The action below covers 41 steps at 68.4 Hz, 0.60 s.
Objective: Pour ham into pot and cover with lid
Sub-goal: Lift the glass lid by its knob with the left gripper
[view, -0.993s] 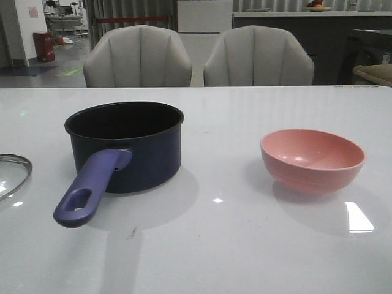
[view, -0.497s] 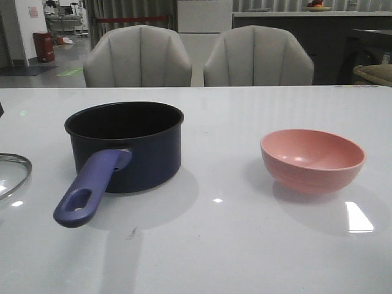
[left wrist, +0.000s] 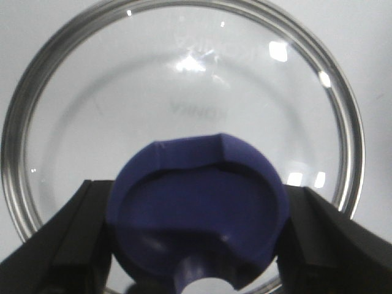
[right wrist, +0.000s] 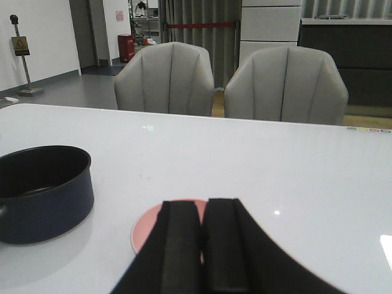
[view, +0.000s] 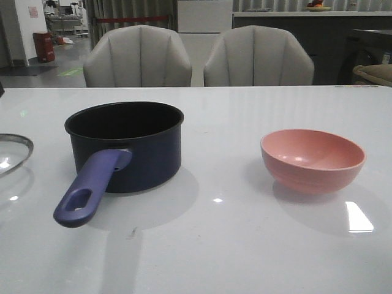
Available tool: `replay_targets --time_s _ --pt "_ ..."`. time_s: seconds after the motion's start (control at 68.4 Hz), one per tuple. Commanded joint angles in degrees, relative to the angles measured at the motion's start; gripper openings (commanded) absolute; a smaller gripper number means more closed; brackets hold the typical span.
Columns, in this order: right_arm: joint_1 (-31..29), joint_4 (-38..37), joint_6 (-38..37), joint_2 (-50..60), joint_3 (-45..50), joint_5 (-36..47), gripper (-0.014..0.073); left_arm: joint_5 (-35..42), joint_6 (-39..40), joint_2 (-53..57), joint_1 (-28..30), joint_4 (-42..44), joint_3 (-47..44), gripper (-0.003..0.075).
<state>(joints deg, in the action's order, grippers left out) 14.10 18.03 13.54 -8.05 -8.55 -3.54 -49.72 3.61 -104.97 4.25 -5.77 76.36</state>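
The clear glass lid (left wrist: 184,92) fills the left wrist view. Its dark blue knob (left wrist: 196,208) sits between the black fingers (left wrist: 67,239) of my left gripper (left wrist: 196,245), which is shut on it. In the front view only the lid's rim (view: 12,150) shows, at the far left edge, left of the pot. The dark navy pot (view: 125,147) stands on the left half of the table with its purple-blue handle (view: 89,193) pointing toward me. My right gripper (right wrist: 203,208) is shut on nothing, well short of the pink bowl (right wrist: 147,229). No ham is visible.
The pink bowl (view: 312,160) stands on the right half of the white table (view: 214,245), well apart from the pot (right wrist: 43,196). Two grey chairs (view: 138,58) (view: 257,58) stand behind the far table edge. Of my arms, only a small black bit of the left gripper shows in the front view, at the left edge.
In the front view the lid's rim has risen and tipped at the left edge. Pot and pink bowl have not moved.
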Motion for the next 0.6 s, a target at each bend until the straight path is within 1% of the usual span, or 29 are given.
replay_targets --time_s 0.0,0.131,0.263,0.394,0.584 --pt "0.09 0.2 0.66 -0.54 -1.63 4.16 0.015 1.16 -0.09 6.24 -0.65 -0.34 4.27 0.0312" --pt "0.09 0.2 0.66 -0.54 -1.63 4.16 0.015 -0.58 -1.85 8.28 -4.02 -0.45 8.82 0.0312" --pt "0.09 0.2 0.66 -0.54 -1.63 4.16 0.015 -3.69 -2.95 7.88 -9.98 -0.45 14.08 0.0312" --pt "0.09 0.2 0.66 -0.54 -1.63 4.16 0.015 -3.92 -2.95 6.73 -16.65 -0.45 16.89 0.0312" --pt "0.09 0.2 0.66 -0.54 -1.63 4.16 0.015 -5.28 -2.95 3.93 -22.66 -0.58 20.18 0.0313"
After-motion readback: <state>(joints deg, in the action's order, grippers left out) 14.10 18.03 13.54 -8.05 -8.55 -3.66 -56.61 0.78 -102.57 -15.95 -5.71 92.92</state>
